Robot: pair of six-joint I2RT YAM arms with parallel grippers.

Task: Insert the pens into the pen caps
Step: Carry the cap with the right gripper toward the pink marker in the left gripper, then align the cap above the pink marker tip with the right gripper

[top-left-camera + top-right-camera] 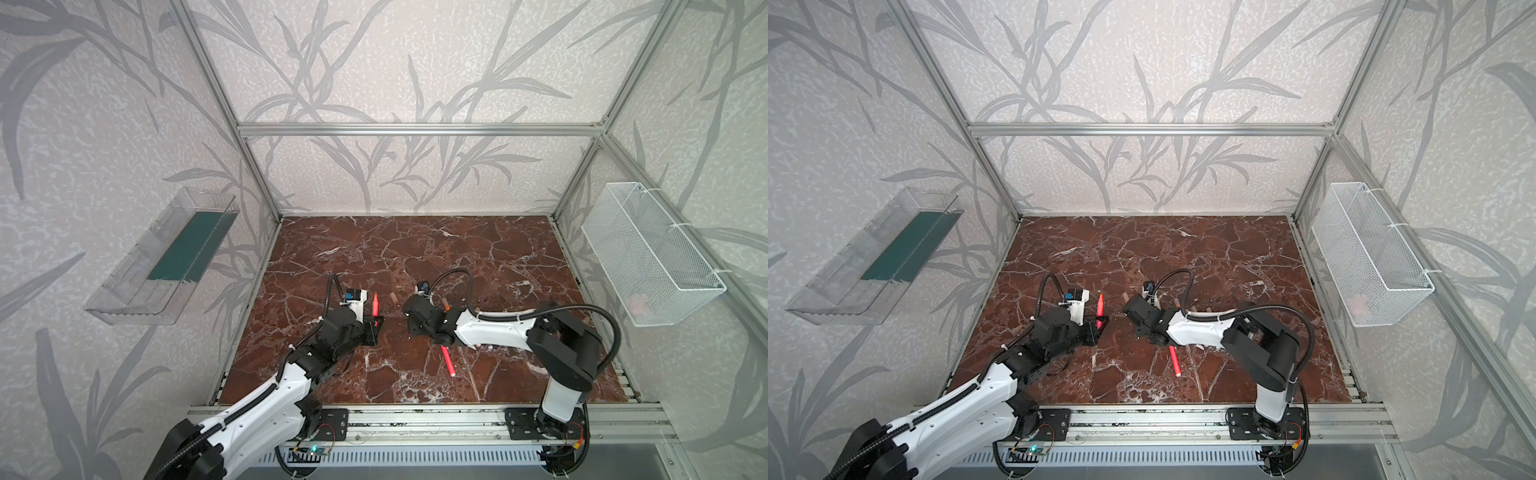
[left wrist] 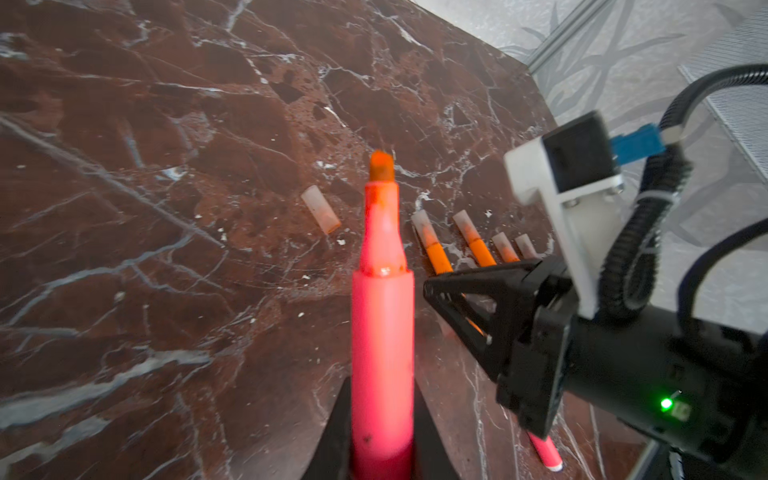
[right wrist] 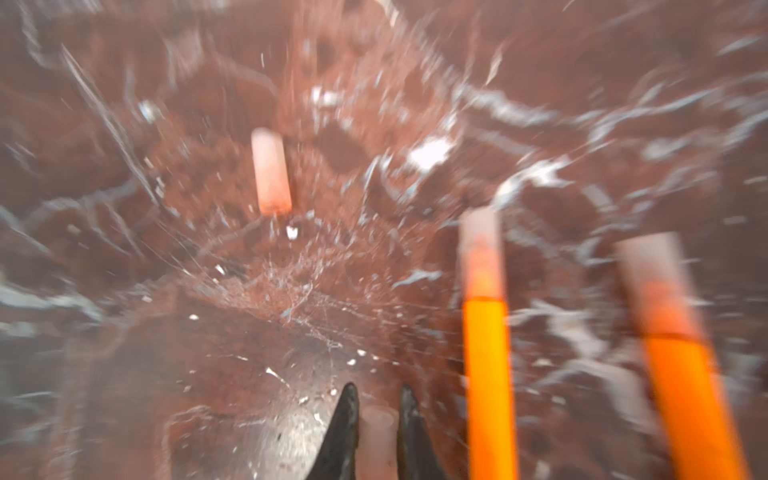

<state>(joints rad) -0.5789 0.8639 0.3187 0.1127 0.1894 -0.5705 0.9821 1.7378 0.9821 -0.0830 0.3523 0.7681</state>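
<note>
Clamps uncapped red-pink pen (image 2: 382, 324) in left gripper (image 2: 381, 388), pinches pen cap (image 3: 377, 440) in right gripper (image 3: 378, 395); faces loose cap (image 3: 271, 176), capped orange pens (image 3: 486, 353) just beside.

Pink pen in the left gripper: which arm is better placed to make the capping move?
Right. The right gripper is shut on a cap, close beside the bare tip of the pink pen; the left gripper is shut on that pen and probably should just hold.
</note>
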